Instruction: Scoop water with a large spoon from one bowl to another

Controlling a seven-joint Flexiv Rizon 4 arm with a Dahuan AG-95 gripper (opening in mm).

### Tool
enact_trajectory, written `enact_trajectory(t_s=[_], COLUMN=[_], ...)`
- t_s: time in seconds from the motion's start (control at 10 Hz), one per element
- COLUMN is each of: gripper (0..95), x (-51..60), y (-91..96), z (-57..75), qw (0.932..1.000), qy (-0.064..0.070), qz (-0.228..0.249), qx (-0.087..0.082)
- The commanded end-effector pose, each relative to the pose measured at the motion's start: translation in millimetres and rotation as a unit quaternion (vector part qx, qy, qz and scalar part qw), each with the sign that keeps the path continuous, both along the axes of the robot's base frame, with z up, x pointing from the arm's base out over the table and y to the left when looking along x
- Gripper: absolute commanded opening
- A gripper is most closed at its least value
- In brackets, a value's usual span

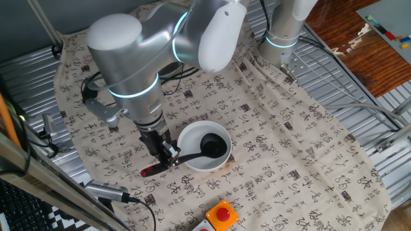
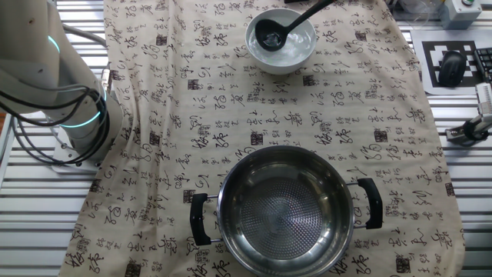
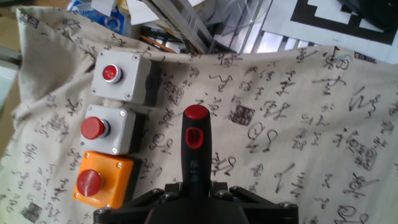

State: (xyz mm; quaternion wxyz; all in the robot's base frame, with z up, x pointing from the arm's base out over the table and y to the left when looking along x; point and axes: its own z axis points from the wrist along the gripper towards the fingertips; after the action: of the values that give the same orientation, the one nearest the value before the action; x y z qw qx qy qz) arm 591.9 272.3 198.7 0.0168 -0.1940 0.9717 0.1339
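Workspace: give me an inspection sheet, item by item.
Surface: cloth printed with black characters covers the table.
Job's things: ladle scoop sits in the white bowl; steel pot stands apart, looks empty.
Clutter: three button boxes beside the ladle's red tip.
Tool: tool shut on the ladle handle.
Cables: bundle by the arm base.
Surroundings: keyboard and mouse past the cloth edge.
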Motion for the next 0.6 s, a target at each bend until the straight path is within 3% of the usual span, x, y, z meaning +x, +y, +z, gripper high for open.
enact_trajectory(t_s=[0.1, 0.6], gripper=[0.0, 0.0], x=[1.2, 5.1], y=[-3.3, -11.8], z=[-1.8, -6.1], qw=[1.0, 0.9997], qy=[0.0, 0.002], qz=[-0.001, -0.004], qx=[0.009, 0.023])
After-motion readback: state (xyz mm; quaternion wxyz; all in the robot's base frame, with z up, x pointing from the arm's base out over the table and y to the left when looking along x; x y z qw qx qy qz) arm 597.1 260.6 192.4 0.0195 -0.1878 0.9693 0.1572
